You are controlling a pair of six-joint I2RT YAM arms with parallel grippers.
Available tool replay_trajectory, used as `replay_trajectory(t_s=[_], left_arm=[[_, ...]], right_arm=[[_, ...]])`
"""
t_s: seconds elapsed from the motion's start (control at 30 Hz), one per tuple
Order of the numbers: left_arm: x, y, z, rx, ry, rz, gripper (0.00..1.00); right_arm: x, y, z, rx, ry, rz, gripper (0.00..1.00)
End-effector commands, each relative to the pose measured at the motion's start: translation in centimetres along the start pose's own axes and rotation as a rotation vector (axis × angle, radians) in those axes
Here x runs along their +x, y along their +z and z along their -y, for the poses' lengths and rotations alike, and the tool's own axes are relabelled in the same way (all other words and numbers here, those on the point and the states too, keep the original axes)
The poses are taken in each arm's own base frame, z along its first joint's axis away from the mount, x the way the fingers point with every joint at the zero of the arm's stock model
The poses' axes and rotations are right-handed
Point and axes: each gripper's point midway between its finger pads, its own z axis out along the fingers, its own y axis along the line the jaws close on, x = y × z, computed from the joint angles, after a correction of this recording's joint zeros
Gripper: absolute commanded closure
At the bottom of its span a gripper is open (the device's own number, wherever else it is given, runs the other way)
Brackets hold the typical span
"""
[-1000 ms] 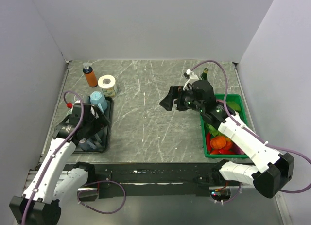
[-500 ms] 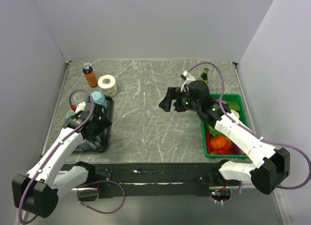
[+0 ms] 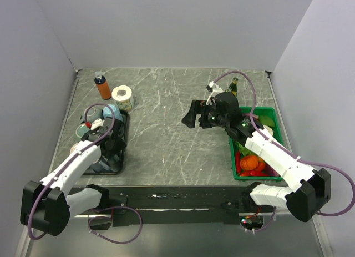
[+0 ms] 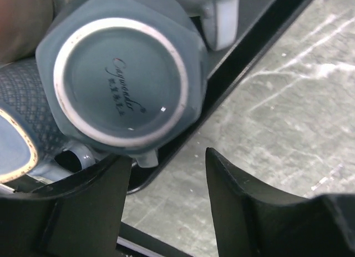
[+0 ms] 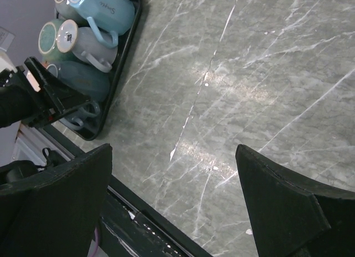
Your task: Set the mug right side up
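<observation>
Your left end effector is now just above the mug, jaws apart and empty; a second ago it sat higher, over about the same spot. The mug stands base-up at the tray's near end, touching other mugs. You look lined up for a grasp, and your left gripper has turned a little. Your right end effector stays wide open and empty over the counter.

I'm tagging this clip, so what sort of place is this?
Likely a robotics lab bench: white partition walls around a marble-patterned table, two robot arms, a black tray of mugs.
</observation>
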Motion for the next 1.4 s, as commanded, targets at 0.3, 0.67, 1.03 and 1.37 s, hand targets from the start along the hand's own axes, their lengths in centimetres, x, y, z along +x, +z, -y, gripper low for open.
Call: replay_trajectory(t_s=[0.3,0.67,1.03,1.37], left_arm=[[-1.0,0.9,-1.2,-0.042,-0.087,0.105,0.41],[-1.8,1.0,-1.1,-0.044,-0.095,0.143,0.61],[-1.2,1.8,-1.3,-0.055,-0.088,0.127,0.84],[-2.7,-1.3,-0.8,-0.006,-0.142,0.155,0.99]], right_arm=[[-1.4,-0.2,-0.9,-0.019,-0.01,0.037,0.02],[-1.4,0.0,-0.9,-0.019,-0.01,0.034,0.02],[-1.5,-0.2,-0.7,-0.006,-0.01,0.033,0.02],[-1.4,-0.3,-0.8,-0.013,-0.007,0.036,0.02]])
